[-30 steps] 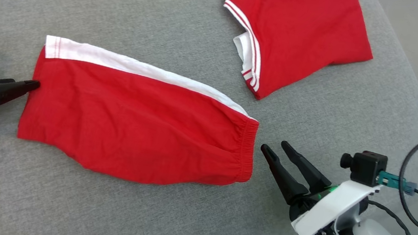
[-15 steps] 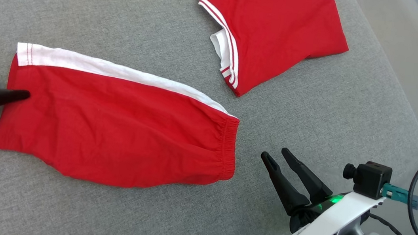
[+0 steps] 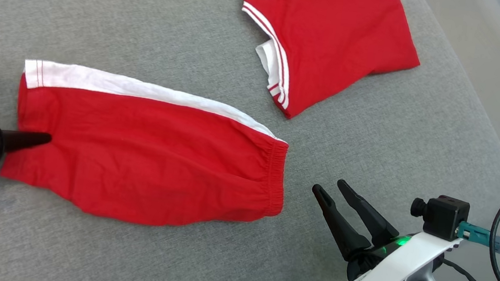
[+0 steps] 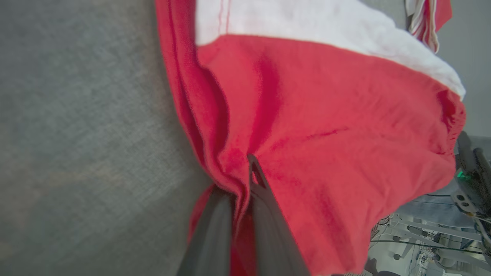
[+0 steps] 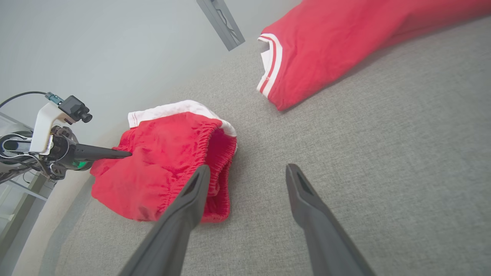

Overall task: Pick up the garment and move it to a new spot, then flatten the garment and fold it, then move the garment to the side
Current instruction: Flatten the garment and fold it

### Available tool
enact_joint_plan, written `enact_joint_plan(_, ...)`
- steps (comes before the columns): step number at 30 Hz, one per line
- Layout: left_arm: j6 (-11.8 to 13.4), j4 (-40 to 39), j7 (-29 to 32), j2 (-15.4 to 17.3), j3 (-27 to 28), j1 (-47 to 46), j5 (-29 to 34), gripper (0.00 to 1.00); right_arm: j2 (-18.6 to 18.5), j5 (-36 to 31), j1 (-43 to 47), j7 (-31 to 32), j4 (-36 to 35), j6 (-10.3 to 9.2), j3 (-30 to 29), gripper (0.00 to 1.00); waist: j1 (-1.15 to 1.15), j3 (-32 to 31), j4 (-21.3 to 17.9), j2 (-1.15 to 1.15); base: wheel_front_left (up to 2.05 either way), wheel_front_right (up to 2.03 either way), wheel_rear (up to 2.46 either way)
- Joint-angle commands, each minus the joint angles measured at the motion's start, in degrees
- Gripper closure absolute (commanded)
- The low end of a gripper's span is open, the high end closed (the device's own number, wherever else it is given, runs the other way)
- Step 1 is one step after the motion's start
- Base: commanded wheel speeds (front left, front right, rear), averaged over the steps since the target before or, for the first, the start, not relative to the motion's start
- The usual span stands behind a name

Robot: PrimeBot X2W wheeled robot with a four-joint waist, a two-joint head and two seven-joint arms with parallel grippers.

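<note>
**A:** What does the head view give?

**B:** A pair of red shorts [image 3: 148, 156] lies flat on a grey, coarse-woven cushion [image 3: 150, 18], left of the middle. They are soft matte cotton, roughly a long rounded rectangle. A white side band [image 3: 142, 89] runs along the far edge, and a puckered elastic waistband [image 3: 278, 177] closes the right end.

**A:** And the grippers?

**B:** The left gripper [image 3: 42, 138] reaches in from the left, its dark tapered fingers pressed together on the shorts' left hem. The right gripper [image 3: 328, 185] sits at the near right, apart from the waistband, with its fingers spread in a V over bare cushion.

**A:** Anything else on the cushion?

**B:** A folded red shirt [image 3: 338, 41] lies at the far right, with white-striped trim along one edge. It is only a small gap away from the shorts.

**A:** The left wrist view?

**B:** The two fingers pinch a ridge of red cloth between them. Creases fan out from the pinch, and the white band crosses the top of the view.

**A:** The right wrist view?

**B:** Two smooth dark fingers stand wide apart, with grey weave between them. The gathered waistband bunches just behind the left-hand finger, and I cannot tell whether it touches. Beyond it, the left gripper's tip meets the opposite edge of the shorts.
</note>
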Motion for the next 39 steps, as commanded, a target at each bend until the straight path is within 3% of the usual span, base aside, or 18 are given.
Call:
enact_joint_plan(1,-0.1,0.2,0.1,-0.5,-0.4,1.7,-0.3,1.00,-0.2,-0.6,0.5,0.5,-0.1,0.02,-0.4,0.00,0.00,-0.6,0.9,0.00,0.00,0.00,0.00)
enact_joint_plan(10,-0.9,-0.1,-1.1,-2.4,0.9,3.0,-2.2,1.00,-0.6,-1.4,0.5,2.6,-0.1,0.02,-1.9,0.00,0.00,-3.7,7.5,0.00,0.00,0.00,0.00)
enact_joint_plan(23,-1.6,1.0,-7.4,-4.2,1.7,10.1,-4.4,1.00,-1.6,-2.1,2.0,5.8,0.3,0.03,-4.4,0.00,0.00,-9.6,16.0,0.00,0.00,0.00,0.00)
enact_joint_plan(35,-2.1,2.7,-10.4,-5.3,1.6,13.5,-3.3,1.00,-1.4,-3.3,4.1,9.0,-1.8,0.03,-7.4,0.00,0.00,-11.2,19.1,0.00,0.00,0.00,0.00)
enact_joint_plan(36,-2.1,2.9,-10.4,-5.4,1.5,13.6,-3.1,0.83,-1.4,-3.4,4.2,9.2,-1.9,0.03,-7.6,0.00,0.00,-11.2,19.2,0.00,0.00,0.00,0.00)
enact_joint_plan(38,-2.1,3.3,-10.3,-5.6,1.3,13.7,-2.5,0.00,-1.3,-3.5,4.4,9.6,-2.1,0.03,-7.8,0.00,0.00,-11.3,19.2,0.00,0.00,0.00,0.00)
enact_joint_plan(39,-2.2,3.5,-10.2,-5.6,1.2,13.8,-2.3,0.00,-1.2,-3.6,4.5,9.5,-2.2,0.03,-7.9,0.00,0.00,-11.3,19.3,0.00,0.00,0.00,0.00)
